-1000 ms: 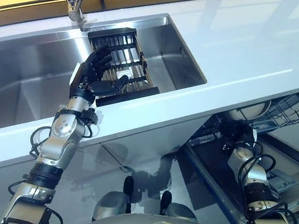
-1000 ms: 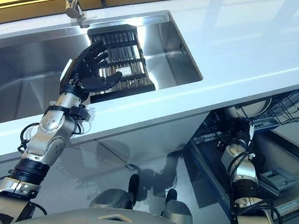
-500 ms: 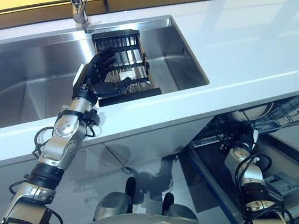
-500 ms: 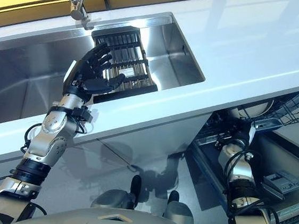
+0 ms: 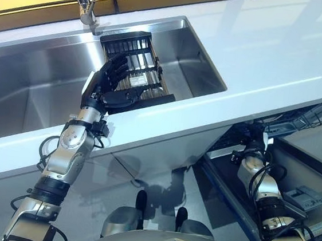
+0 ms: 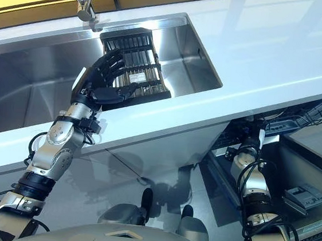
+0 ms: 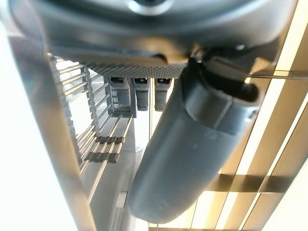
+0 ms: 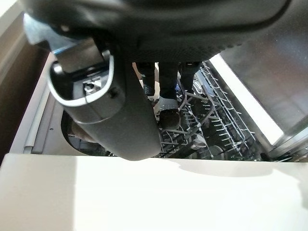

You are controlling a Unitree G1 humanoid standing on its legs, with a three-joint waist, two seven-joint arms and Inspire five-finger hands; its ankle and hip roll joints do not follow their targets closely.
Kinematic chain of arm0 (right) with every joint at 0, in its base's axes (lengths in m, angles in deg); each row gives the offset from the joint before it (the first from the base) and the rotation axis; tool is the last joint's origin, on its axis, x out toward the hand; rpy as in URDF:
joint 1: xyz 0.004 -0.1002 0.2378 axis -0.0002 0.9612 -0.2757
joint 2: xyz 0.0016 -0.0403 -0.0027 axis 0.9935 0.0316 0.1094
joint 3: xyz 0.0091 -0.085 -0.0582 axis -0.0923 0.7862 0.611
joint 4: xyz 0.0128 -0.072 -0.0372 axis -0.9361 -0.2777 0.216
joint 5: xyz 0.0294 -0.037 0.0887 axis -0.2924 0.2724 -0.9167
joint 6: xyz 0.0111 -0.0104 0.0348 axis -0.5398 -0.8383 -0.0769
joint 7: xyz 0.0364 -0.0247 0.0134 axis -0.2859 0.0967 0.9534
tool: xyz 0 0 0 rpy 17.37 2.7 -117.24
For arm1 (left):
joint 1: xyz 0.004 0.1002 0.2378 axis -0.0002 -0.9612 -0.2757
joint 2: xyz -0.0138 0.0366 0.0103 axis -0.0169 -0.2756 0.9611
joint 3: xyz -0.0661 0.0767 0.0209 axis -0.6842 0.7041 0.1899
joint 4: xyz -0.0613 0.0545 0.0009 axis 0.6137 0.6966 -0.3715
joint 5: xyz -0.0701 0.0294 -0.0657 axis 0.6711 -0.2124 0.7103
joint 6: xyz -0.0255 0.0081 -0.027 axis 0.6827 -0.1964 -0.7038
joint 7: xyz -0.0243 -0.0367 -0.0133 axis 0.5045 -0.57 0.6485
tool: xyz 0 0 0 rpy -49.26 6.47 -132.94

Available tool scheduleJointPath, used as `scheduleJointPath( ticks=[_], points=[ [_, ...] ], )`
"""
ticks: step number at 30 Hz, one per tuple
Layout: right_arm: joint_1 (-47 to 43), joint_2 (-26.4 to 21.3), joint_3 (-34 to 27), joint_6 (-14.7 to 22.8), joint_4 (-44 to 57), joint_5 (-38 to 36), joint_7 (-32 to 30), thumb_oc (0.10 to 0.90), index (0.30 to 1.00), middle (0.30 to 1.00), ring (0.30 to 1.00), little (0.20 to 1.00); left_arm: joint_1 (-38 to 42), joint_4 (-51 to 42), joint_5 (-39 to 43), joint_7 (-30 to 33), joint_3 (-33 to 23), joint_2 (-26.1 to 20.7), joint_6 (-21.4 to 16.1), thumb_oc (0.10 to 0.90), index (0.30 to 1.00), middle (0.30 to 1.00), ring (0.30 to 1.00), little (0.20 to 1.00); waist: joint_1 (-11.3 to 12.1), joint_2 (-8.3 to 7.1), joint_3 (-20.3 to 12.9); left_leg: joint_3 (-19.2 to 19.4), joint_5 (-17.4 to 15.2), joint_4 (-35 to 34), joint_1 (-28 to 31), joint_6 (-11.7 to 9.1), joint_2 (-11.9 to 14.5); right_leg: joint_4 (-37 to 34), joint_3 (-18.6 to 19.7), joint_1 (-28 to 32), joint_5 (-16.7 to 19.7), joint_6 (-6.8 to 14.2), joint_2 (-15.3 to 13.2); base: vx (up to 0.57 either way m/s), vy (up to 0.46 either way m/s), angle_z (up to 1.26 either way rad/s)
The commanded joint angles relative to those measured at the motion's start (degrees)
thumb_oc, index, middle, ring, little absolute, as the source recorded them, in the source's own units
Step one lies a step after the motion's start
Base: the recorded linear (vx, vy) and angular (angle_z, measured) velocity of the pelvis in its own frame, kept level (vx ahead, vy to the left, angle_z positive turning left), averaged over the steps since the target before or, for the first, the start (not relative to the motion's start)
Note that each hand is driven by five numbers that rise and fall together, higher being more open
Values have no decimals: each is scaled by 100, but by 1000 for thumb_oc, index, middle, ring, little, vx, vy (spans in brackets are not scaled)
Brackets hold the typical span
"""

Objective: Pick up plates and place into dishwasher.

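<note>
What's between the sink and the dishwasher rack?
In the left eye view, bare white countertop lies between the sink and the dishwasher rack; the rack sits below its front edge. No plates on that stretch.

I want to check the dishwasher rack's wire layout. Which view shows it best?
The right wrist view: the dishwasher rack sits close past the right hand, tines visible. Both eye views catch just its corner under the counter.
</note>
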Motion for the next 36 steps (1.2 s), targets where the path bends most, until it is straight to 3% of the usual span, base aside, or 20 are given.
scheduleJointPath(
  ticks=[1, 11, 18, 25, 28, 33, 36],
  points=[
    [-412, -128, -593, 1053, 1496, 564, -39, 800, 900, 900, 900, 900, -207, -274, 108, -115, -293, -68, -595, 800, 900, 900, 900, 900, -28, -423, -755, 264, -899, 156, 335, 233, -426, 477, 316, -547, 86, 281, -58, -4, 13, -7],
    [1427, -26, -2073, 1309, 2257, 765, 149, 800, 900, 900, 900, 900, -735, -528, 123, -121, -1115, -115, -632, 800, 900, 900, 900, 900, -584, -430, -714, 577, -923, 226, 311, 258, -298, 889, 551, -770, -103, 296, 65, -16, 9, -15],
    [1582, -142, -2328, 1401, 2396, 655, 68, 800, 900, 900, 900, 900, -607, -462, 186, -5, -1109, -182, -666, 800, 900, 900, 900, 900, -783, -409, -686, 693, -944, 218, 330, 258, -287, 1045, 654, -883, -64, 333, 77, -26, 4, -18],
    [1662, -198, -2474, 1369, 2344, 850, -153, 800, 900, 900, 900, 900, -637, -463, 181, 52, -1132, -189, -709, 800, 900, 900, 900, 900, -826, -405, -722, 813, -955, 205, 317, 220, -272, 892, 659, -860, -106, 322, 112, -11, 1, -8],
    [1669, -274, -2596, 1199, 2022, 1189, -556, 800, 900, 900, 900, 900, -606, -382, 220, 37, -1169, -258, -709, 800, 900, 900, 900, 900, -832, -412, -750, 864, -949, 183, 303, 204, -272, 798, 659, -863, -76, 329, 129, -10, -24, -4],
    [1863, -319, -2960, 1087, 1122, 1007, -1104, 800, 900, 900, 900, 900, -634, -274, 256, -101, -1276, -320, -733, 800, 900, 900, 900, 900, -871, -408, -767, 917, -980, 113, 320, 188, -262, 735, 696, -862, -91, 358, 147, -7, -29, -2],
    [1980, -336, -3205, 1106, 17, 689, -1420, 800, 900, 900, 900, 900, -560, -189, 296, -136, -1259, -402, -743, 800, 900, 900, 900, 900, -912, -404, -745, 950, -969, 96, 301, 172, -248, 748, 713, -899, -67, 374, 163, -17, -47, -7]
  ],
)
